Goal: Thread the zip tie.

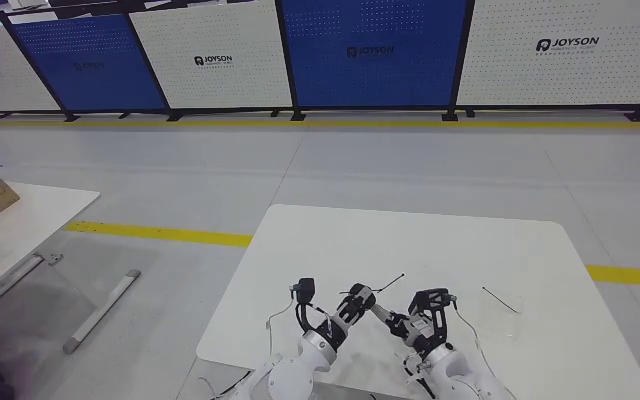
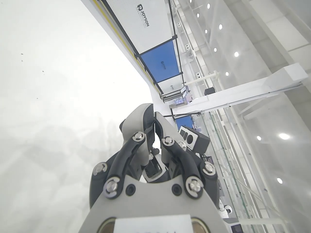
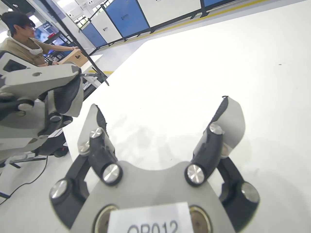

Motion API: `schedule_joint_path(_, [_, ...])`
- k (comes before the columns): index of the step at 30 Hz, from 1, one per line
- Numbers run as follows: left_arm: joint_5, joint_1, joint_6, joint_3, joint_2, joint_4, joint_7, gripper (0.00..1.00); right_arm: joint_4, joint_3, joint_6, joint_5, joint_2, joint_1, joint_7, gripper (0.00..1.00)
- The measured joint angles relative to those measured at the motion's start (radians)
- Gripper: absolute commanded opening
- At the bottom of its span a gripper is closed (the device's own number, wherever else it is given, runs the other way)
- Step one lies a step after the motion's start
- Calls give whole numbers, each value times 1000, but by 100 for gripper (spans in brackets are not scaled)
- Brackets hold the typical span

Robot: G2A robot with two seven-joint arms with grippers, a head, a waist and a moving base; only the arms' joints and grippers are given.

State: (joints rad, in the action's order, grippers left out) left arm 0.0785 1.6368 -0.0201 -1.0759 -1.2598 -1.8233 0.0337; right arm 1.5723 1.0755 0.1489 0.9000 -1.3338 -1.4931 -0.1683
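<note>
At the near edge of the white rectangular table (image 1: 420, 235), the left pincer (image 2: 154, 118) pinches a thin black plastic zip tie (image 1: 390, 283), likely to offer its tail for threading. The right pincer (image 3: 161, 104) hangs spread just beside it; a second black zip tie (image 1: 500, 298) lies toward the right edge.

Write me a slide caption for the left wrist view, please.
Left gripper shut on a zip tie, one end sticking out past the fingertips.

Left gripper (image 1: 365, 293) close beside right gripper (image 1: 432, 296)
</note>
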Motion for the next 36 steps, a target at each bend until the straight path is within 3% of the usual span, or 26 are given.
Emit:
schedule_joint_path(3, [0, 0, 0, 0, 0, 0, 0, 0, -1, 2, -9, 2, 0, -1, 9, 100])
schedule_joint_path(7, [-1, -4, -1, 6, -1, 1, 0, 0, 4, -4, -85, 37, -5, -9, 77, 100])
schedule_joint_path(8, [1, -7, -3, 10, -2, 1, 0, 0, 4, -10, -97, 42, -6, -8, 79, 92])
schedule_joint_path(10, [4, -9, -5, 15, -3, 0, 0, 0, 3, -20, -114, 53, -8, -2, 64, 57])
schedule_joint_path(12, [8, -10, -6, 18, -3, -1, 2, 0, 3, -33, -115, 54, -10, 6, 33, 45])
schedule_joint_path(13, [8, -10, -7, 18, -3, -1, 2, 0, 1, -37, -104, 50, -10, 11, 18, 34])
schedule_joint_path(14, [9, -10, -7, 19, -3, -2, 3, 0, 0, -41, -84, 39, -10, 16, -1, 31])
schedule_joint_path(18, [11, -9, -10, 19, -3, -2, 1, 0, -3, -33, -16, 0, -8, 24, -19, 31])
schedule_joint_path(30, [28, -10, -15, 31, -3, 3, -4, 0, -5, -33, 42, 2, -3, 30, -22, 31])
schedule_joint_path(36, [39, -12, -17, 37, -3, 9, -3, 0, -2, -30, 56, 3, -1, 26, 7, 25])
